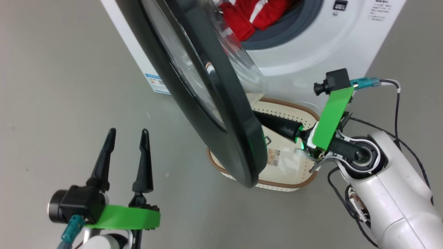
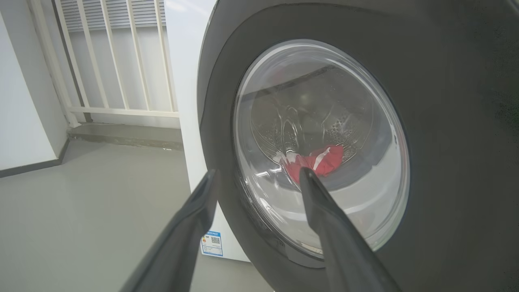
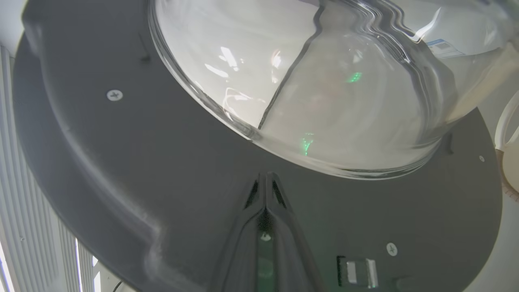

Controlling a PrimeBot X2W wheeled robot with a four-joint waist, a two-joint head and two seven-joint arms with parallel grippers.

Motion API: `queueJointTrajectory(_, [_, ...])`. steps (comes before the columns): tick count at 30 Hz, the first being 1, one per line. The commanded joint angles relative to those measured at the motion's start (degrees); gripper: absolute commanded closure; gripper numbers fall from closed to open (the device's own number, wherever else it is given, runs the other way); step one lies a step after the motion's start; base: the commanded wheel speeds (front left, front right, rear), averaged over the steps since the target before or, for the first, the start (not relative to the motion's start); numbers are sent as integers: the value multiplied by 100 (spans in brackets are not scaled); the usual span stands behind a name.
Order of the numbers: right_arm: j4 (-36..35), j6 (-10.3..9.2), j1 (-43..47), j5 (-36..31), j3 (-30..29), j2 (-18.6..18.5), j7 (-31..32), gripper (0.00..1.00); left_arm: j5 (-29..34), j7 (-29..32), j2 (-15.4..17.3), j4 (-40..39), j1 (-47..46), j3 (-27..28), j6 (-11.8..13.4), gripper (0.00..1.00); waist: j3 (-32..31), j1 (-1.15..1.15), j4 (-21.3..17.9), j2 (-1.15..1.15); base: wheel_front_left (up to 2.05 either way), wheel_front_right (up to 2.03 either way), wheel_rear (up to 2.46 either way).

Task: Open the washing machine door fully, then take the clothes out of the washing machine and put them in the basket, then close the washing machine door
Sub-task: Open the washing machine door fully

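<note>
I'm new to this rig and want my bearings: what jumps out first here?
The black-rimmed washing machine door dominates, standing partly open across the head view's middle. Behind it the shut right gripper points at its inner rim, above the basket; red clothes lie inside the washing machine at top.

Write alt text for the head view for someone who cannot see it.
The washing machine door stands partly open across mid-frame, red clothes in the washing machine behind it. The shut right tool reaches behind the door above the basket; the open left tool hovers lower left.
</note>
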Motion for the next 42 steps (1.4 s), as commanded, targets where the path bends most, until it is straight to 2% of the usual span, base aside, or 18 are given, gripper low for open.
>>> queueJointTrajectory(1, [-191, 30, 84, -10, 147, 167, 75, 100, -52, -28, 122, -141, 68, 197, 44, 0, -121, 0, 148, 0, 0, 0, 0])
queueJointTrajectory(25, [-115, 30, 403, 58, 527, 330, 220, 100, -147, -28, 122, -3, 384, 155, 22, 0, -608, 0, 1012, 0, 0, 0, 0])
queueJointTrajectory(34, [-14, 30, 340, 101, 768, 389, 216, 100, -173, -28, 122, -42, 504, 206, 86, 0, -640, 0, 1039, 0, 0, 0, 0])
queueJointTrajectory(42, [158, 30, 313, -95, 889, 408, -174, 100, -183, -28, 122, 51, 532, 244, 43, 0, -715, 0, 1017, 0, 0, 0, 0])
